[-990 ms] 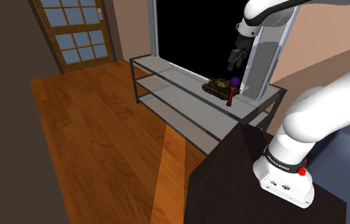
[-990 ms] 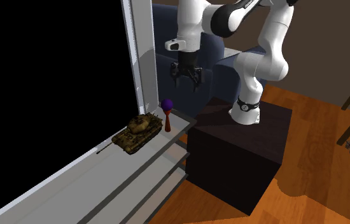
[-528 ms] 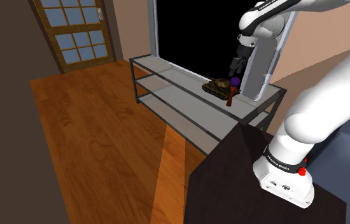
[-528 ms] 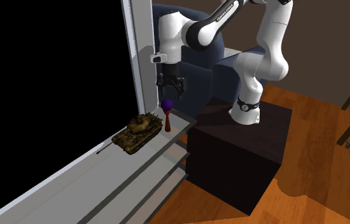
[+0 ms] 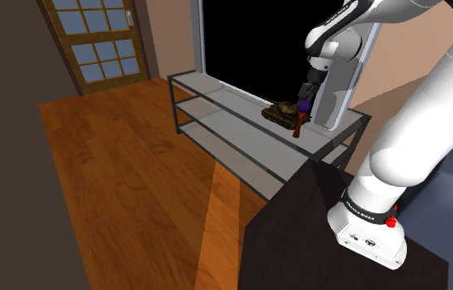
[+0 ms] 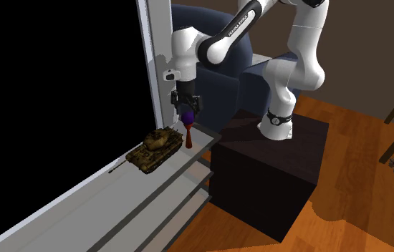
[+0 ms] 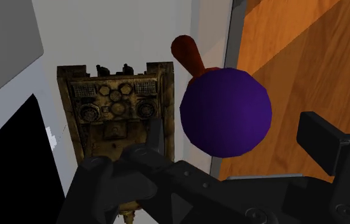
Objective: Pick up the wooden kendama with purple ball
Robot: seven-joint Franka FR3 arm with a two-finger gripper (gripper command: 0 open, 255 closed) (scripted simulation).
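Wooden kendama with purple ball [image 7: 226, 112]: a reddish-brown turned handle topped by a glossy purple sphere, standing upright.
Where it is: on the top tier of the grey metal-framed three-tier shelf [image 5: 221, 97], at the end nearest the dark box stand [image 6: 260, 179]. It is close to the shelf's edge and just beside the olive-and-tan camouflage toy tank [image 6: 154, 148].
Black two-finger gripper [image 6: 188, 109]: pointing down over the kendama, fingers spread wide with the ball between them. The wrist view shows a gap on either side of the ball, so nothing is held.
Step in hand: the end of the approach, I judge; the hand is lined up over the toy and the grasp is not yet made.
Next move: probably a little more descent so the pads meet the ball's widest girth or the neck below it. Then a centred squeeze and a straight lift.
Risk: the sphere looks smooth and may squirt out of an off-centre pinch. One finger sits close to the tank's hull, and a sideways nudge could tip the kendama off the edge.
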